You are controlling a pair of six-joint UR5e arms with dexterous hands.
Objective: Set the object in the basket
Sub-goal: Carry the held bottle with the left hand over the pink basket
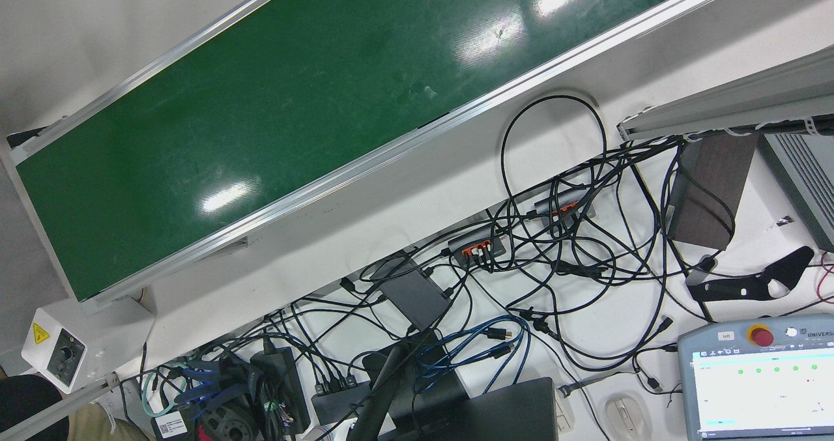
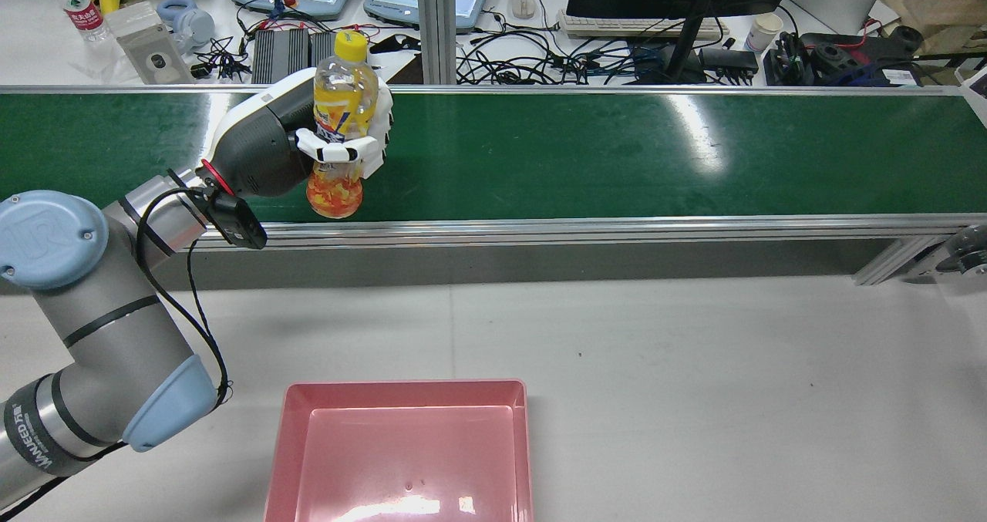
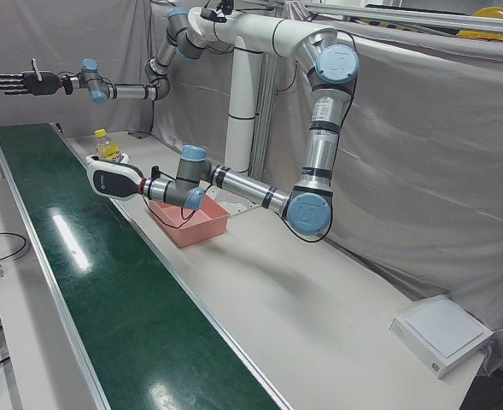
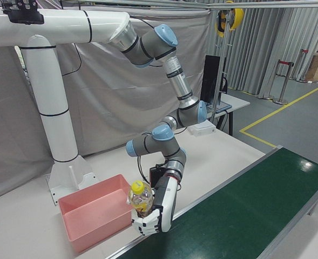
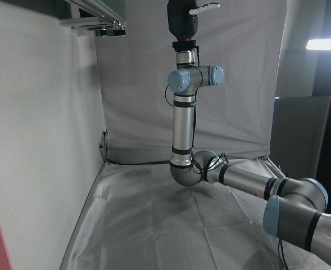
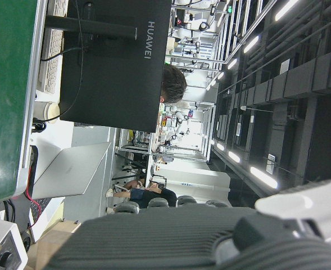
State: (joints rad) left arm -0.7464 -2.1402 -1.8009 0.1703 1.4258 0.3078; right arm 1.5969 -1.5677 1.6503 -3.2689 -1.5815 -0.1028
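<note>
A clear bottle (image 2: 339, 121) with a yellow cap and orange drink stands upright over the near edge of the green conveyor belt (image 2: 617, 152). My left hand (image 2: 308, 140) is shut on its middle, with white fingers (image 2: 343, 152) wrapped around it. I cannot tell whether its base touches the belt. The bottle (image 4: 141, 198) and left hand (image 4: 160, 213) also show in the right-front view, next to the pink basket (image 4: 88, 200). The basket (image 2: 401, 387) sits empty on the table nearer the robot. My right hand (image 3: 19, 83) is open, held high above the belt's far end.
Monitors, keyboards, cables and tablets (image 2: 540, 52) crowd the desk beyond the belt. The belt's aluminium rail (image 2: 617, 229) runs between belt and table. A white box (image 3: 443, 333) lies at the table's far corner. The front view shows bare belt (image 1: 293, 102) and cables.
</note>
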